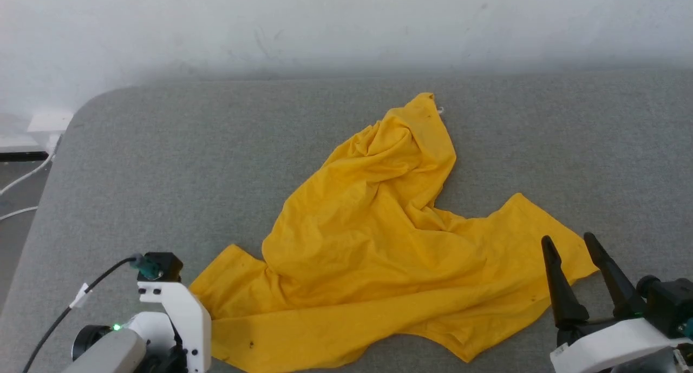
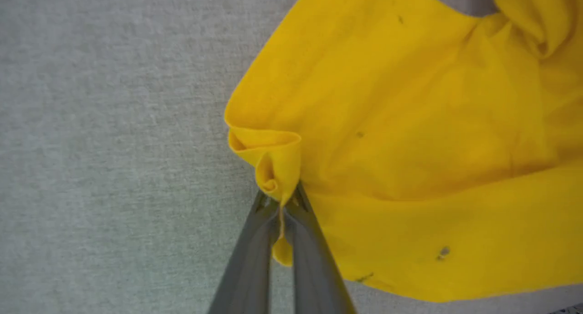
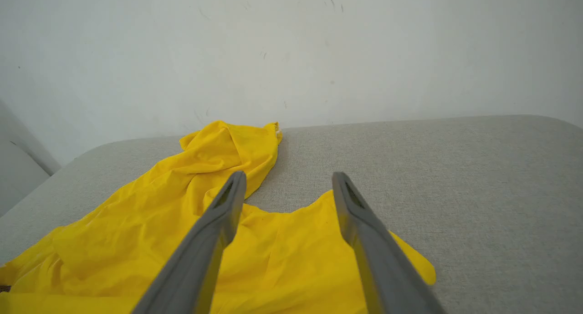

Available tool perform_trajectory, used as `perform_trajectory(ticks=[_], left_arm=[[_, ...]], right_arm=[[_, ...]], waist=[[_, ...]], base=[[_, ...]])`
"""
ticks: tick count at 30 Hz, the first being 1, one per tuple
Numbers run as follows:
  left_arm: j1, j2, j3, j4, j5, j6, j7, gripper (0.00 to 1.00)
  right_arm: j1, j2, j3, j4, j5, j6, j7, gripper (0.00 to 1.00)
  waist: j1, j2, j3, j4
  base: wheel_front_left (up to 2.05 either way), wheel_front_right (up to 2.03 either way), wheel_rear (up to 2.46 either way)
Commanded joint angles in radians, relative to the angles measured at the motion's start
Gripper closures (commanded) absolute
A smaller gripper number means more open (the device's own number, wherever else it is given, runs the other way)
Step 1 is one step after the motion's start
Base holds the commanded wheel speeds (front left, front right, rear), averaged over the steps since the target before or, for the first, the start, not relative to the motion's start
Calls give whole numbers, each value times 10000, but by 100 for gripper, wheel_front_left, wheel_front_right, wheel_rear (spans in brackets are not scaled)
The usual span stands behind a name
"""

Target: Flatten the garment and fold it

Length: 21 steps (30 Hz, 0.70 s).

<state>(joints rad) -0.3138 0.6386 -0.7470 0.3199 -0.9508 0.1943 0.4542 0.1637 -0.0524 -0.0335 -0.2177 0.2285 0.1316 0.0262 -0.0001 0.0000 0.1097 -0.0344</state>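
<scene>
The yellow garment [image 1: 379, 243] lies crumpled on the grey surface [image 1: 162, 167], plain side up; its printed face is hidden. In the left wrist view my left gripper [image 2: 280, 202] is shut on a bunched corner of the garment [image 2: 410, 145], with cloth pinched between the fingertips. The left wrist [image 1: 173, 308] sits at the shirt's near left corner in the head view, its fingers hidden. My right gripper [image 1: 568, 243] stands open over the garment's near right corner. In the right wrist view its fingers [image 3: 218, 227] spread wide above the garment [image 3: 136, 232], holding nothing.
The grey padded surface meets a white wall [image 1: 346, 26] at the back. Its rounded left corner drops to a floor with white cables [image 1: 27, 178] and a white box [image 1: 48, 121]. Bare fabric surface spreads to the left and far right of the shirt.
</scene>
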Motion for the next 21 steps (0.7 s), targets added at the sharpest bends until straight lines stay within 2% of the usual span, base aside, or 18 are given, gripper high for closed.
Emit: perform_trajectory(ticks=[1,3,12,17,21], left_arm=[[306,-403,-295,206,-117,-98,85,100],[355,-498,-141,228,-94,-16,-363,100],[903,-990,1052,-359,189,714,-3724,100],[1217,-1019,1440,-1031,279,1052,-4660,100],[1335,-959,1568,-1585,347,1273,-4898,100]], right_arm=[[-18,22,-25,17,-68,-9,39,0],[21,22,-64,35,-141,-9,162,0],[-140,22,-594,249,-636,-9,1036,0],[-504,-109,-1376,1034,-617,-9,2538,0],[-1095,-671,-1981,2002,-67,-9,4132,0]], waist=[[1,0,-57,19],[1,0,-134,73],[1,0,-323,545],[1,0,-235,739],[1,0,-117,824]], base=[[0,0,0],[0,0,0],[0,0,0],[0,0,0],[0,0,0]])
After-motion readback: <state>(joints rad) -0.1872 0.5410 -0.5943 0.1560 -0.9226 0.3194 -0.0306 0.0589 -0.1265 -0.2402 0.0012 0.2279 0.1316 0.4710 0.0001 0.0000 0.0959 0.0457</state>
